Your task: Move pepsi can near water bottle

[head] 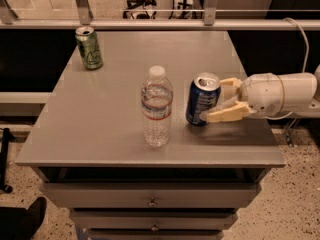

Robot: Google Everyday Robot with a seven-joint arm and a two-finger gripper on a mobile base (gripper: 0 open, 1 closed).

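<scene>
The dark blue pepsi can (201,101) with a silver top is tilted slightly, just right of the water bottle. The clear ribbed water bottle (156,108) with a white cap and a banded label stands upright near the table's middle front. My gripper (218,100) reaches in from the right on a white arm. Its cream fingers (226,115) are closed around the pepsi can's right side. A narrow gap separates the can from the bottle.
A green can (89,47) stands at the back left of the grey table (100,134). The table has drawers below its front edge. A railing runs behind the table, and a white cable hangs at the right.
</scene>
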